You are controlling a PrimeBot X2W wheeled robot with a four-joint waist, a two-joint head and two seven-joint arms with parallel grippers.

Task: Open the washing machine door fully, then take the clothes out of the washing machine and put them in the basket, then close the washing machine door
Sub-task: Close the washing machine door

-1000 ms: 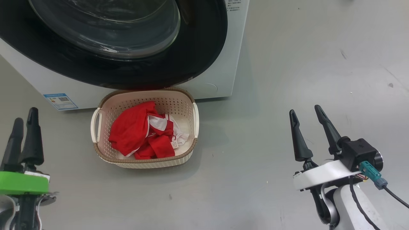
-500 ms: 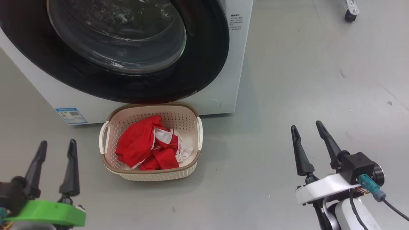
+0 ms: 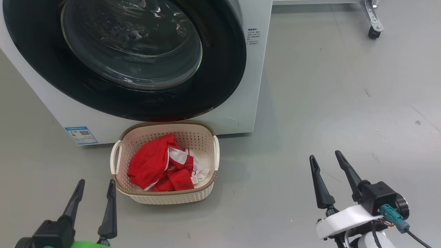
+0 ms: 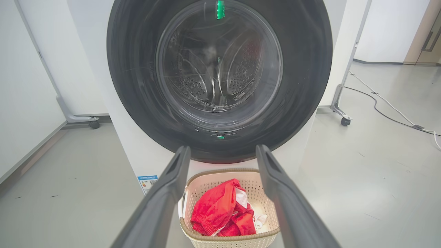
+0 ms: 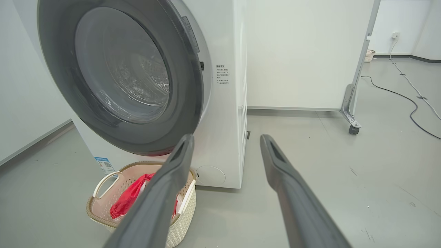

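Basket (image 3: 165, 198) before washing machine door (image 3: 222, 69), clothes (image 3: 151, 165) inside, castor (image 3: 373, 32) beyond

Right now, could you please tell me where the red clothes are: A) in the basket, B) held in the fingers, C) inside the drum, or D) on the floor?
A: the clothes lie inside the basket, which stands before the washing machine.

1 washer (image 3: 255, 86), 1 basket (image 3: 168, 198), 2 tools (image 3: 96, 181) (image 3: 324, 154).
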